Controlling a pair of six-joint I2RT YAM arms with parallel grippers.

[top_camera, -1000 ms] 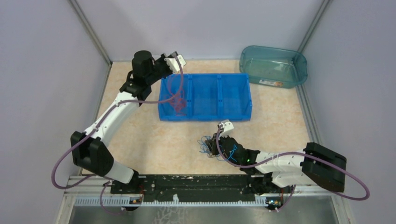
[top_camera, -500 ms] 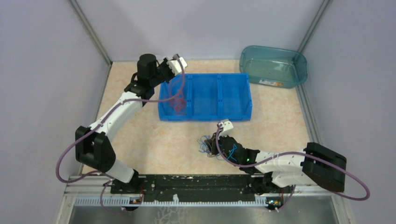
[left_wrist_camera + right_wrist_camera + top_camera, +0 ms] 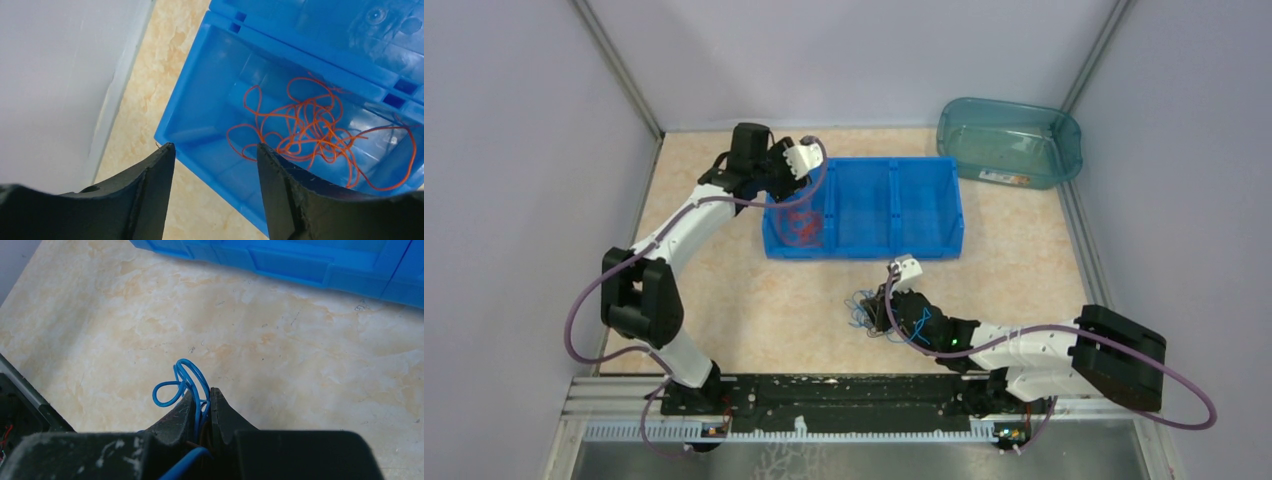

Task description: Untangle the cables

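Note:
A loose bunch of orange-red cables (image 3: 310, 125) lies in the left compartment of the blue bin (image 3: 210, 90); the top view shows these cables (image 3: 802, 226) there too. My left gripper (image 3: 215, 146) hangs open above that compartment's back left corner with nothing between its fingers; the top view shows this gripper (image 3: 802, 160) at the bin's far left edge. Above the table in front of the bin hangs a small tangle of blue and black cables (image 3: 862, 308). My right gripper (image 3: 201, 392) is shut on blue cable loops (image 3: 180, 377) from it.
The blue bin (image 3: 894, 245) has three compartments side by side. A teal see-through tub (image 3: 1009, 140) stands at the back right. Grey walls close in the left, back and right sides of the table.
My left arm moved down over the bin and its gripper opened, letting go of the orange-red cables, which now lie in the left compartment. The right arm stayed still.

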